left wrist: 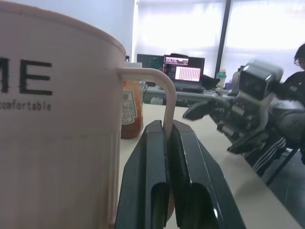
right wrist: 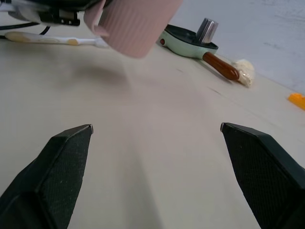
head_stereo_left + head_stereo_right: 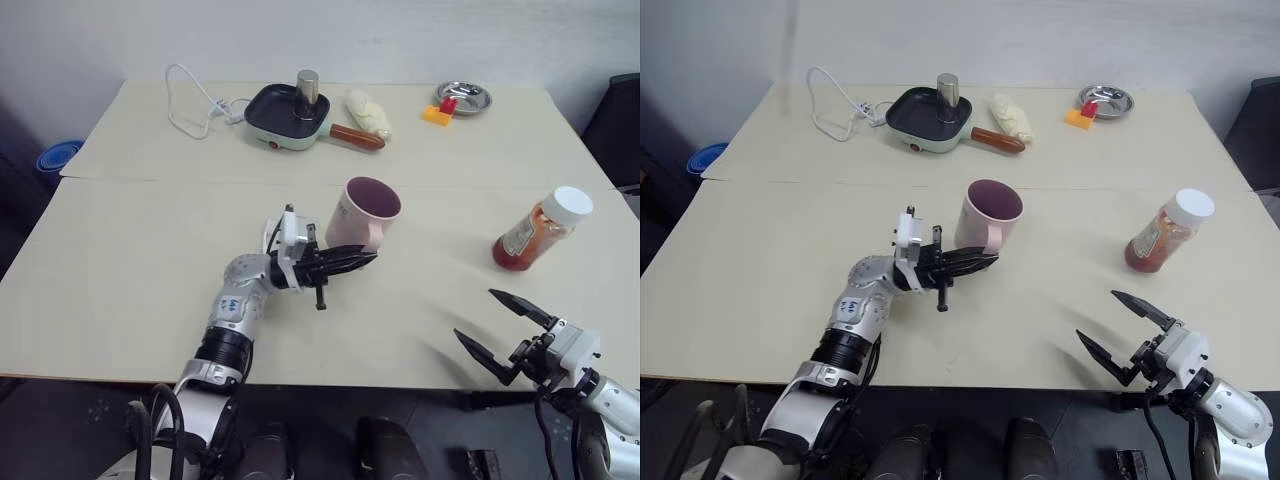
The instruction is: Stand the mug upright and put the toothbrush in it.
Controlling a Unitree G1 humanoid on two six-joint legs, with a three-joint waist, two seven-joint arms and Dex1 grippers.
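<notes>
mug (image 3: 362, 213) | handle pinched in left claw (image 3: 352, 262) | lifted, upright

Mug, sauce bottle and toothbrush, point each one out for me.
mug (image 3: 358, 222), left eye view, on its pink outer wall.
sauce bottle (image 3: 528, 238), left eye view, on its label.
toothbrush (image 2: 45, 39), right wrist view, on its cream handle.
</notes>
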